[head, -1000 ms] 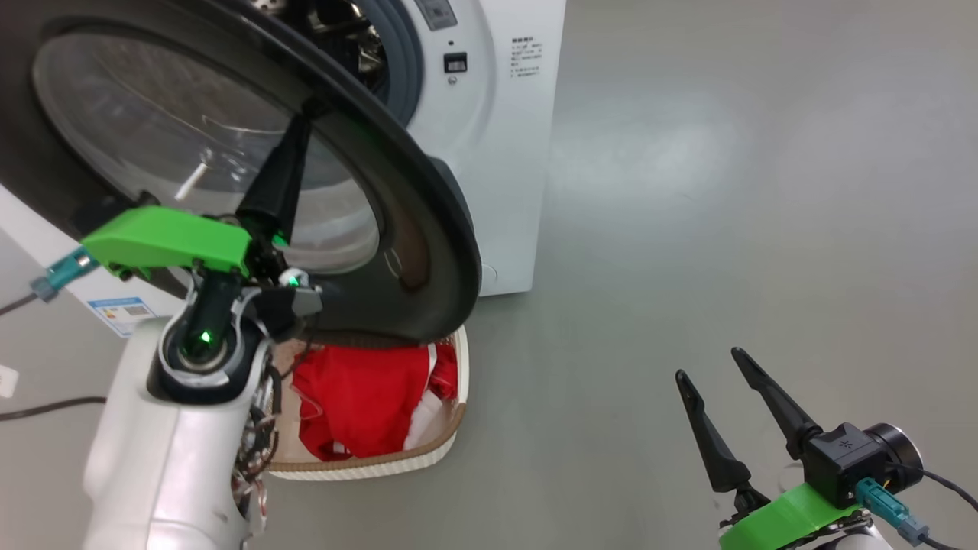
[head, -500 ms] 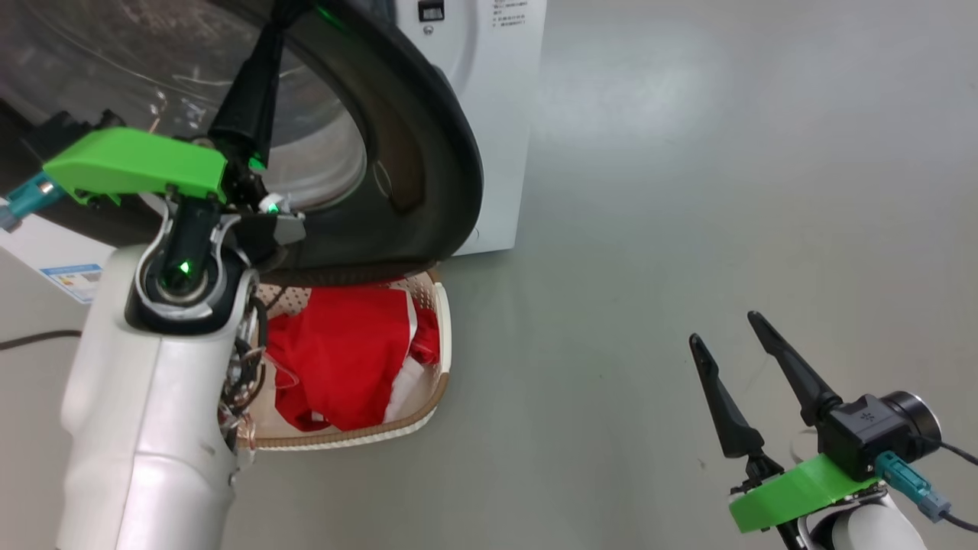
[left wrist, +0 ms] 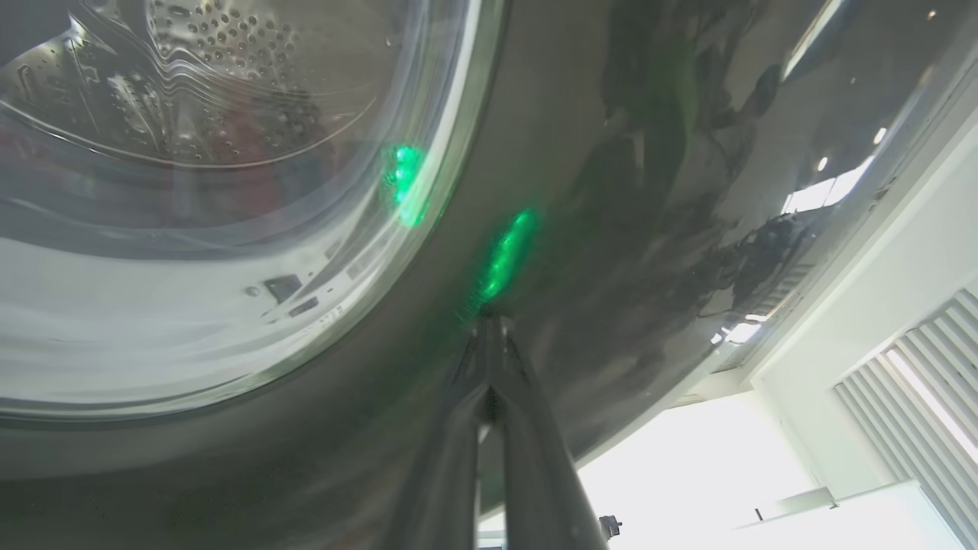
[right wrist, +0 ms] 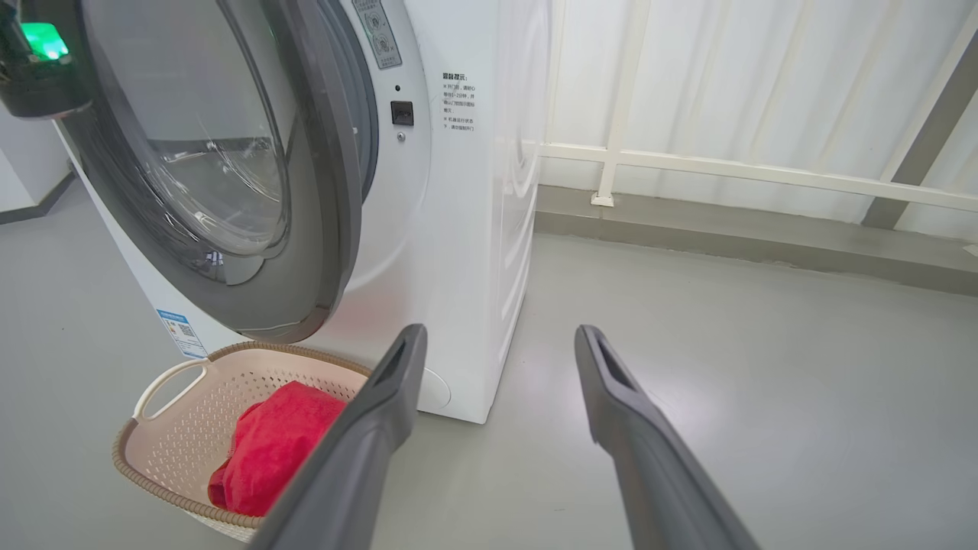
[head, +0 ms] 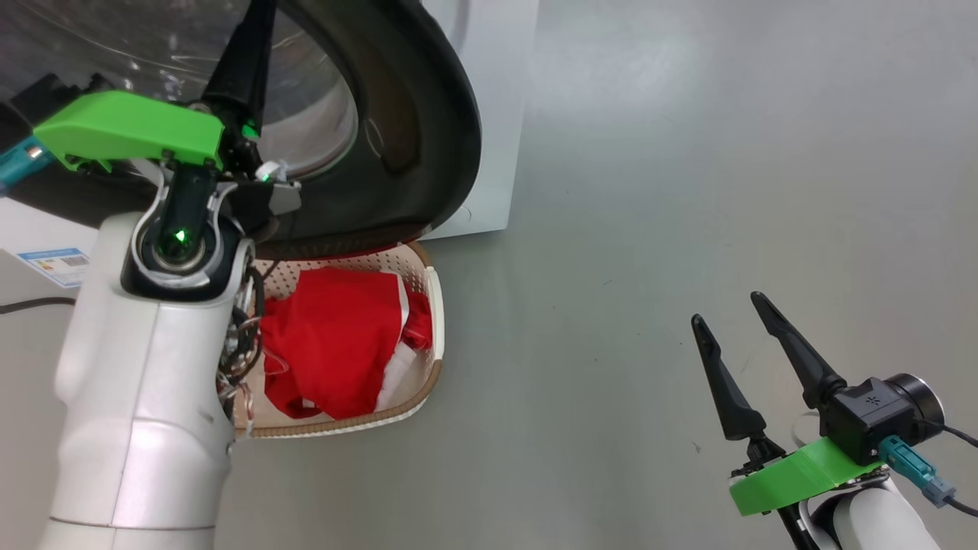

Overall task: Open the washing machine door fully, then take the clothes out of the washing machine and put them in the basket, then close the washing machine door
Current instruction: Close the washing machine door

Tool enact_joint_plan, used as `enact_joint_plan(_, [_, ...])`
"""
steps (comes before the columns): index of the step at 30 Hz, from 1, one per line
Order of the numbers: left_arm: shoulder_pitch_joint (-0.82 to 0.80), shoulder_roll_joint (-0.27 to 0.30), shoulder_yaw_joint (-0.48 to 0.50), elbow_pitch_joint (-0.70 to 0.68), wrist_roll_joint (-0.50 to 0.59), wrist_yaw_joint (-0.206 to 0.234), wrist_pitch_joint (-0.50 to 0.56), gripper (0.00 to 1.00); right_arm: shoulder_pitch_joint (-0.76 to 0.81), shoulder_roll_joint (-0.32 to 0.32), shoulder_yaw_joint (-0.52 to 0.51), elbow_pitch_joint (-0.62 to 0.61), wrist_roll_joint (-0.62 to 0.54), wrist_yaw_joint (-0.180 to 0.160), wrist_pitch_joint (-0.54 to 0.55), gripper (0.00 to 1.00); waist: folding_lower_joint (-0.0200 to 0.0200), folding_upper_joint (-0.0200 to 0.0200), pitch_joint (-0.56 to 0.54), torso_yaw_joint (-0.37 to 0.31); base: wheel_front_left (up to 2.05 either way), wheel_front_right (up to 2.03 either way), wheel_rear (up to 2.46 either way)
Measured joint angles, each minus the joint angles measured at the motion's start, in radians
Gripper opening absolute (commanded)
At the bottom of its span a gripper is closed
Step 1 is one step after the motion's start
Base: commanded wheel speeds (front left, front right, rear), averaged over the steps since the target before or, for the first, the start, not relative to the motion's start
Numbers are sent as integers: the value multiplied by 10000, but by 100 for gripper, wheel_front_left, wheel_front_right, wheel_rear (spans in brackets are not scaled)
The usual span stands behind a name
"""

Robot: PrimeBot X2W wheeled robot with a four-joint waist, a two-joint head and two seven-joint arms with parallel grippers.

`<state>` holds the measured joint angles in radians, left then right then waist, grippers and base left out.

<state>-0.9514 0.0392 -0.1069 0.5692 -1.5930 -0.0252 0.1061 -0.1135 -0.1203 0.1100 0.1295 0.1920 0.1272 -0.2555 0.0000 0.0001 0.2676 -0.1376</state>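
Observation:
The washing machine door (head: 428, 114) stands ajar, at a small angle to the white washing machine (right wrist: 466, 229). My left gripper (left wrist: 489, 325) is shut and holds nothing, and its tips press on the glossy black rim beside the glass window (left wrist: 191, 229). Under the door, the basket (head: 432, 305) stands on the floor with the red clothes (head: 336, 344) inside it. In the right wrist view the basket (right wrist: 176, 382) and clothes (right wrist: 275, 443) lie at lower left. My right gripper (head: 727, 309) hangs open and empty over bare floor, far right of the basket.
A blue label (head: 53, 263) sits low on the machine's front and a dark cable (head: 30, 304) runs over the floor at left. A white railing (right wrist: 726, 172) and curtain close off the back. Grey floor (head: 688, 153) spreads to the right of the machine.
The head camera has tilted, so the whole picture has slid upward. My left gripper stays shut against the door rim, and the door seems a little nearer the machine front. The right gripper stays open.

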Motion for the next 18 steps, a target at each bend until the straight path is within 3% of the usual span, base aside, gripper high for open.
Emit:
enact_joint_plan(2, [29, -2, -59, 12, -2, -31, 82, 0, 0, 4, -25, 35, 0, 0, 0, 100, 0, 0, -57, 30, 0, 0, 0])
enact_joint_plan(3, [52, -10, -94, 19, -4, -31, 82, 8, 1, 6, -29, 44, 0, 0, 0, 100, 0, 0, -92, 53, 0, 0, 0])
enact_joint_plan(4, [83, -13, -128, 19, -4, -31, 84, 43, 1, 12, -33, 46, 0, 0, 0, 100, 0, 0, -131, 78, 0, 0, 0])
enact_joint_plan(5, [83, -13, -128, 19, -4, -31, 84, 95, 1, 12, -33, 46, 0, 0, 0, 100, 0, 0, -131, 78, 0, 0, 0])
enact_joint_plan(6, [134, -15, -165, 17, -4, -31, 115, 100, 3, 23, -35, 48, 0, 0, 0, 100, 0, 0, -174, 107, 0, 0, 0])
enact_joint_plan(12, [1004, 29, -245, -265, 31, -33, 194, 100, 21, 117, -96, 163, 19, 0, 0, 100, 0, 0, -500, 329, 0, 0, 0])
enact_joint_plan(18, [2382, 508, -784, -989, 1118, -221, -332, 100, 95, 259, -236, 255, 79, 0, 0, 100, 0, 0, -1027, 659, 0, 0, 0])
